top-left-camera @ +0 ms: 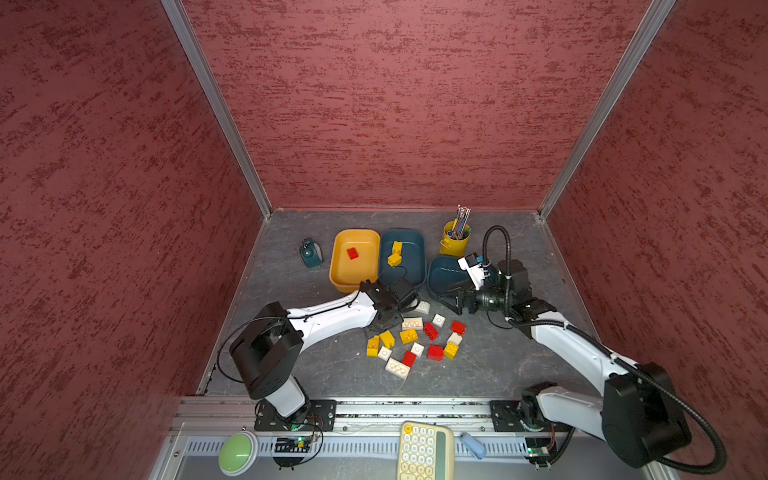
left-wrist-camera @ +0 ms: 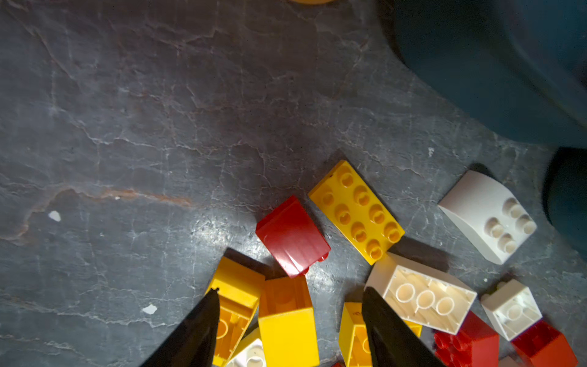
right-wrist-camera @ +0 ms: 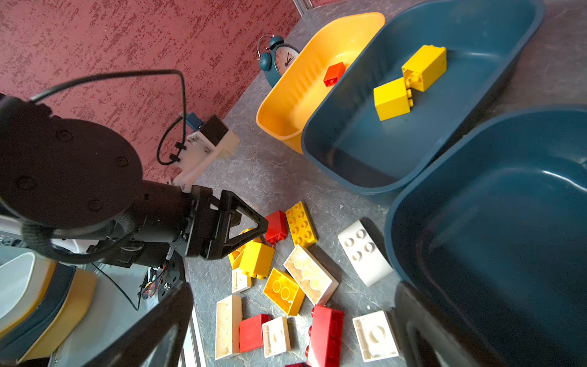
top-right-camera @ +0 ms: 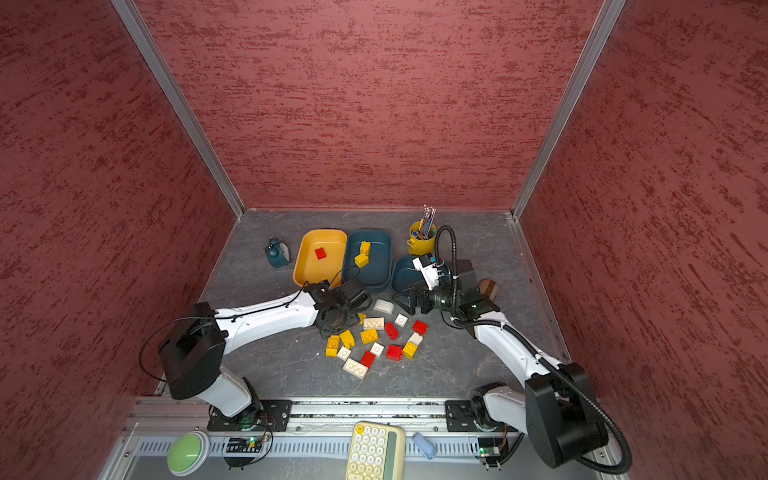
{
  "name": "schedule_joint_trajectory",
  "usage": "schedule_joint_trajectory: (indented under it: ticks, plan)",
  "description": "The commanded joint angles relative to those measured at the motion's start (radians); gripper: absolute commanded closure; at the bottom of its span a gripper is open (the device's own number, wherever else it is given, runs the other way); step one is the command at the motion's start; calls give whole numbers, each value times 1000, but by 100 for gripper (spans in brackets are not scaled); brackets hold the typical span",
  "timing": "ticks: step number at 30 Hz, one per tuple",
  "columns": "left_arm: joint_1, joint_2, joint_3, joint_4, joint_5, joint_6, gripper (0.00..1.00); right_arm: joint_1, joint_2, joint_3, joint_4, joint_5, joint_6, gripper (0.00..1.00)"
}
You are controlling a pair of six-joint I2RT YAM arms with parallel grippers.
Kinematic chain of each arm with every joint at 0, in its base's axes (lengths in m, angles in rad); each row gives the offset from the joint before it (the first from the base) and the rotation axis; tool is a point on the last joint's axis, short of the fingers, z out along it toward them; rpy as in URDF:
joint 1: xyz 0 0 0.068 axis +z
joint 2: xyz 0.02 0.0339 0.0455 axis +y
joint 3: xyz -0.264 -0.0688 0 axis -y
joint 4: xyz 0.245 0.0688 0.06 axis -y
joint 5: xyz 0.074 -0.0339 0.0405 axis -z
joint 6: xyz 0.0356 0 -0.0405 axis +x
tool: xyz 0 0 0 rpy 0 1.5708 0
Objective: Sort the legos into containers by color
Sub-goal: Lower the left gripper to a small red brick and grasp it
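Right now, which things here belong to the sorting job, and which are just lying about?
Job: loose legos; orange tub, holding a red brick; middle blue tub, holding two yellow bricks; right blue tub.

Lying about: clock; pen cup; keypad; green button.

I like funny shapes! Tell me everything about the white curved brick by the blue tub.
The white curved brick is shiny plastic, one side sloping down in a smooth curve, four studs at its flat end. It lies studs up on the gray table, apart from the other bricks, beside the nearer blue tub; nothing grips it.
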Motion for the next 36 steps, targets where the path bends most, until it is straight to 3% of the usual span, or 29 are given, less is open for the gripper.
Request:
schedule_joint_trajectory:
  ticks: [1, 8, 36]
  plan:
    - [1, 33, -23, 54, 15, -52, 32, -4, 3, -11, 32, -29, -2, 1]
    - [26, 59, -48, 126, 20, -28, 34, -4, 2, -16, 29, -25, -2, 1]
    - [60, 106, -84, 70, -31, 90, 55, -4, 26, -13, 30, -25, -9, 1]
